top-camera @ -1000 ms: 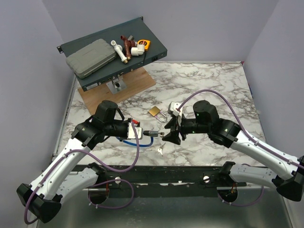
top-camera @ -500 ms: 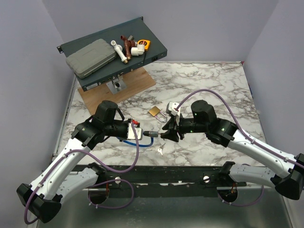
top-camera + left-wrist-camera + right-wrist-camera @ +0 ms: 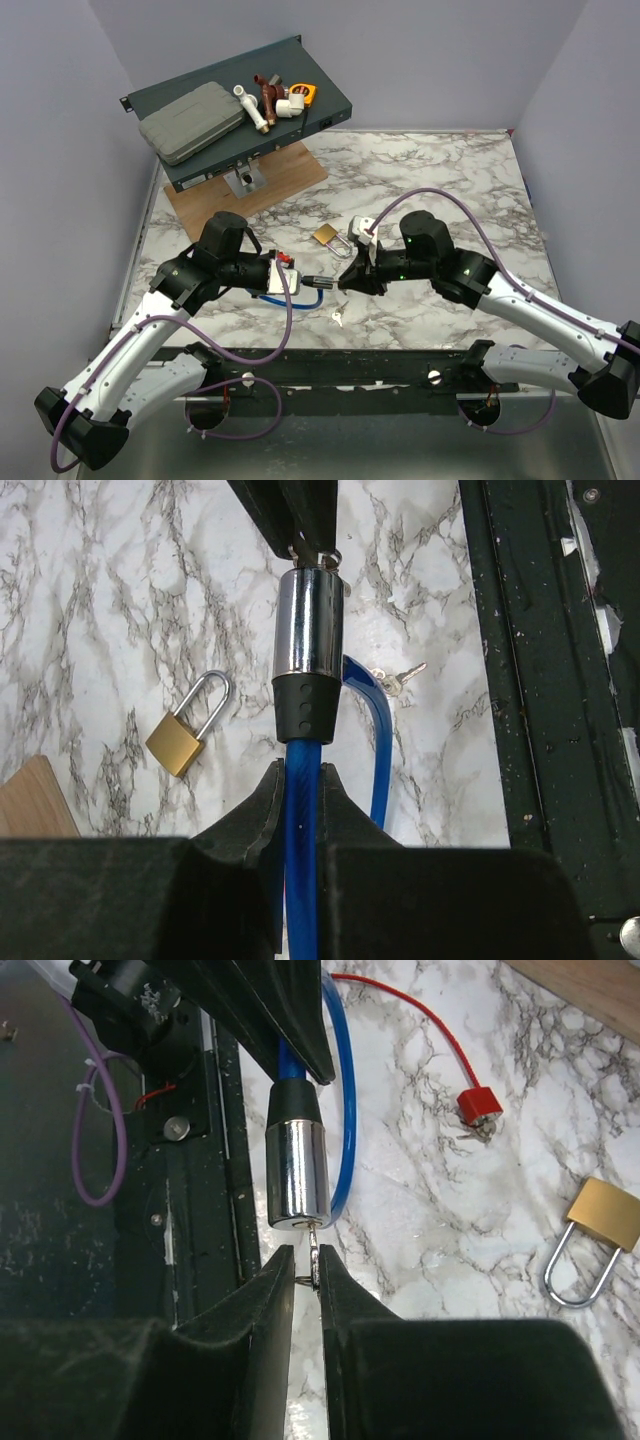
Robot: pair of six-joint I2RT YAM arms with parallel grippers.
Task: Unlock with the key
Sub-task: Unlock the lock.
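Observation:
My left gripper (image 3: 300,281) (image 3: 300,778) is shut on the blue cable (image 3: 300,860) of a cable lock, just behind its chrome cylinder (image 3: 321,280) (image 3: 308,620) (image 3: 297,1175). It holds the cylinder level above the marble table. My right gripper (image 3: 350,281) (image 3: 307,1263) faces it and is shut on the key (image 3: 316,1256), a tiny silver one. The key's tip sits in the cylinder's end face. In the left wrist view only a sliver of the key (image 3: 326,558) shows past the cylinder. The brass padlock (image 3: 325,236) (image 3: 178,742) (image 3: 605,1215) lies untouched on the table behind.
Small spare keys (image 3: 340,317) (image 3: 395,678) lie near the front edge. A red wire with a red block (image 3: 478,1105) trails by the left wrist. A dark rack tray (image 3: 330,105) with a grey case and fittings stands on a wooden board (image 3: 290,180) at the back left.
My right gripper has moved left, closing on the key already in the end of the chrome cylinder. The left arm and the cable lock have stayed still.

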